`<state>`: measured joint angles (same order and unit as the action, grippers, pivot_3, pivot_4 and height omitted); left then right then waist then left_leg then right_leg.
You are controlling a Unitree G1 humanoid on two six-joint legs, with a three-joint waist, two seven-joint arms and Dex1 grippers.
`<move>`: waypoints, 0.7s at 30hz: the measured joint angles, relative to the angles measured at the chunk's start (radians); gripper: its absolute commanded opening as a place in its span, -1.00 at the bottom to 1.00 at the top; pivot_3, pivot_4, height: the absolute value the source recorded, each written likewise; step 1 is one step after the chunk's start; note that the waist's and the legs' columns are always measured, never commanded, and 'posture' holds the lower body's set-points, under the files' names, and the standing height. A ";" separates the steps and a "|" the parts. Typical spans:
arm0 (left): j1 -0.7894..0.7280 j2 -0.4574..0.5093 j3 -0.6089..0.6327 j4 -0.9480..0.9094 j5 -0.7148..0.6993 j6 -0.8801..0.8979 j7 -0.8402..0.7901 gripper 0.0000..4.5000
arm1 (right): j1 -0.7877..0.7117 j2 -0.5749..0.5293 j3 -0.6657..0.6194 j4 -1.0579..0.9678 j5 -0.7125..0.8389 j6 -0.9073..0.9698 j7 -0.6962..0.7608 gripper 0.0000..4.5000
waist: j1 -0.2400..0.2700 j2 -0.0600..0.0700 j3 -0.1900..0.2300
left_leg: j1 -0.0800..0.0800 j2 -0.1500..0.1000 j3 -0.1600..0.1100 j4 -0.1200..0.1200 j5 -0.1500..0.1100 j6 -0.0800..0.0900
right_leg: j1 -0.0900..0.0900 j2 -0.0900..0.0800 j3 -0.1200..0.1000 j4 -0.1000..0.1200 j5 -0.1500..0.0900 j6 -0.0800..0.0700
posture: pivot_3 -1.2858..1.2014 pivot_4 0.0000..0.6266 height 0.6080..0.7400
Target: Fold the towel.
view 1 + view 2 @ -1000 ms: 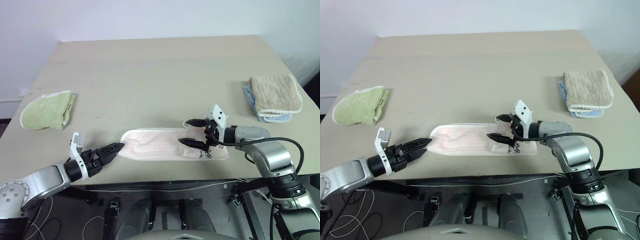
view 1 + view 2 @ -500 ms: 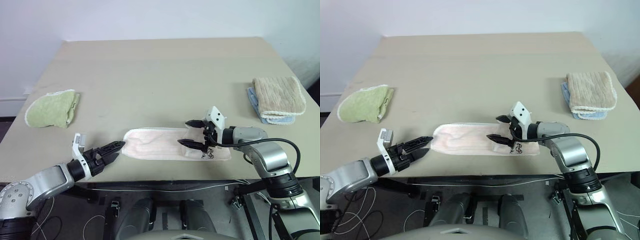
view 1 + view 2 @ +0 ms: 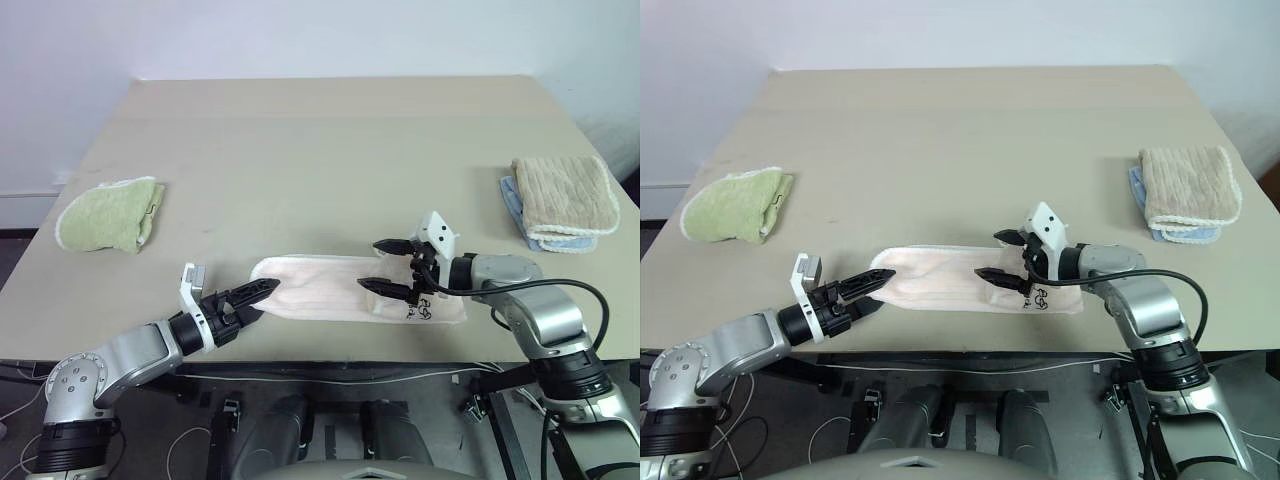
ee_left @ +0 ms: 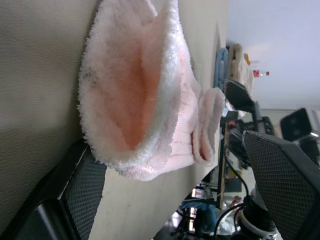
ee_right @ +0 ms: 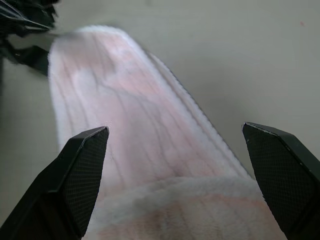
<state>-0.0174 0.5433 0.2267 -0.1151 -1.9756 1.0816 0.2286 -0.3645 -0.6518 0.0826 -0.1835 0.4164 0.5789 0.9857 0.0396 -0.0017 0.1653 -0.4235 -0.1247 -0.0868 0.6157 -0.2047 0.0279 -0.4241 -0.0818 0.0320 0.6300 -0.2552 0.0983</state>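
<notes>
Desk [image 3: 330, 150] holds the pink towel [image 3: 330, 288] as a long strip; left gripper [image 3: 258, 297] and right gripper [image 3: 388, 266], jaws open, hold nothing; the crosswise fold seems left.

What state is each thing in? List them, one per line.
pink towel: flat on the table, a long strip, its right end doubled over.
green towel: folded.
beige towel: folded, stacked on a blue cloth.
left gripper: open, at the strip's left end.
right gripper: open.

Green towel [image 3: 108, 214] left, beige towel [image 3: 566, 196] on blue cloth [image 3: 512, 203] right.
</notes>
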 measured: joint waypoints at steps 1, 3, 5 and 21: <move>0.000 -0.002 0.002 0.001 -0.001 0.000 0.002 0.97 | 0.000 -0.005 -0.010 -0.006 0.003 0.003 0.007 1.00 | 0.000 0.000 0.000 | 0.000 0.000 0.000 0.000 0.000 0.000 | 0.000 0.000 0.000 0.000 0.000 0.000 | 0.03 -0.52 1.00; 0.000 -0.013 0.006 0.001 -0.001 -0.001 0.012 0.97 | 0.000 -0.019 -0.015 -0.011 0.016 0.004 0.024 1.00 | 0.000 0.000 0.000 | 0.000 0.000 0.000 0.000 0.000 0.000 | 0.001 0.000 0.000 0.000 0.000 0.000 | 0.03 -0.52 1.00; 0.000 -0.031 0.011 0.001 -0.001 -0.006 0.029 0.97 | 0.000 -0.038 -0.014 -0.016 0.022 0.004 0.047 1.00 | 0.001 0.000 0.000 | 0.000 0.000 0.000 0.000 0.000 0.000 | 0.001 0.000 0.000 0.000 0.000 0.000 | 0.03 -0.52 1.00; 0.016 -0.082 0.015 -0.016 0.001 -0.071 0.103 -0.87 | -0.010 -0.082 -0.007 -0.010 -0.018 -0.046 0.095 1.00 | -0.002 0.000 0.000 | -0.002 0.000 0.001 -0.001 0.000 0.000 | 0.001 0.000 0.000 0.000 0.000 0.000 | 0.03 -0.52 1.00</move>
<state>-0.0014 0.4608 0.2417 -0.1311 -1.9742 1.0105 0.3317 -0.3743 -0.7336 0.0760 -0.1938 0.3979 0.5325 1.0806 0.0375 -0.0020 0.1654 -0.4251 -0.1242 -0.0863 0.6152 -0.2046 0.0279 -0.4236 -0.0817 0.0324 0.6301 -0.2551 0.0984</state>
